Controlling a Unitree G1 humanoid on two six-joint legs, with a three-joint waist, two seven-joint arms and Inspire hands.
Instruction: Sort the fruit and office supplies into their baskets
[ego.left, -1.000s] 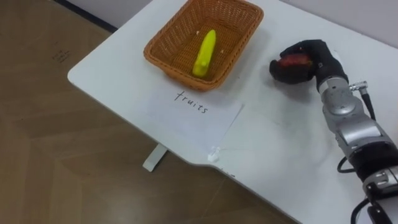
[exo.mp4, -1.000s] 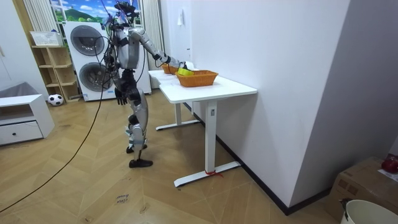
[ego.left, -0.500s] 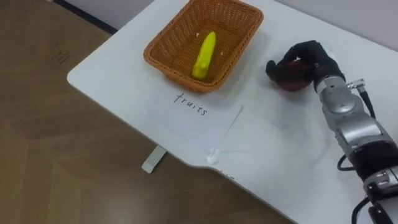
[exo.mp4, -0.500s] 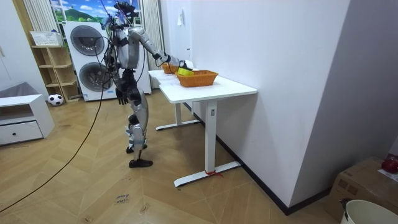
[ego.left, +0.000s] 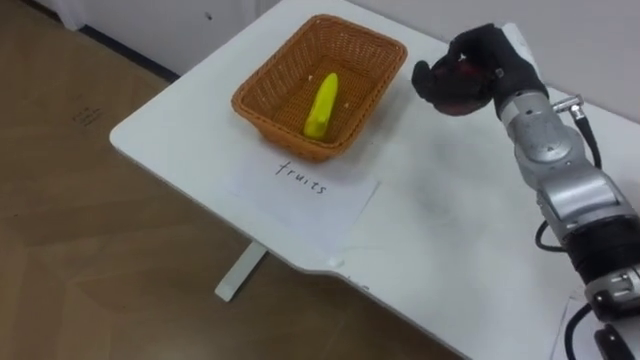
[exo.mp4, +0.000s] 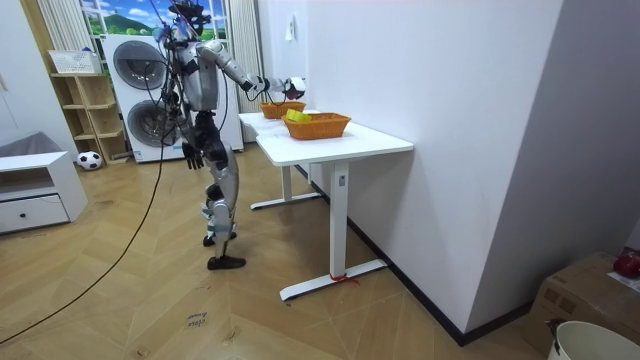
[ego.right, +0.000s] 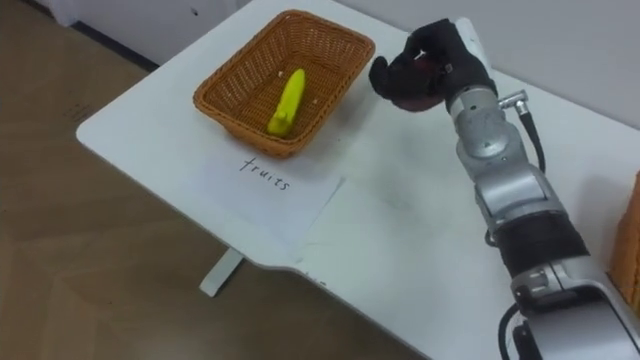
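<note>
A wicker fruit basket (ego.left: 262, 82) stands at the table's far left corner, with a yellow banana (ego.left: 321, 103) lying in it. A sheet of paper (ego.left: 315, 192) with a handwritten label lies in front of it. My right hand (ego.left: 487, 62) hangs in the air just right of the basket, above the tabletop, its dark fingers curled round a red fruit (ego.left: 458, 82) that shows between them. The same hand (ego.right: 440, 58) and fruit (ego.right: 414, 72) appear in the right eye view. In the room view my left hand (exo.mp4: 188, 152) hangs by my side.
The white table (ego.left: 450, 250) runs along a wall, with bare top in front of and right of the basket. The edge of a second wicker basket (ego.right: 632, 240) shows at the far right. I stand at the table's long side; wood floor lies beyond its left edge.
My right hand has risen from the tabletop with the red fruit and moved left, closer to the fruit basket. The eye view has shifted a little.
</note>
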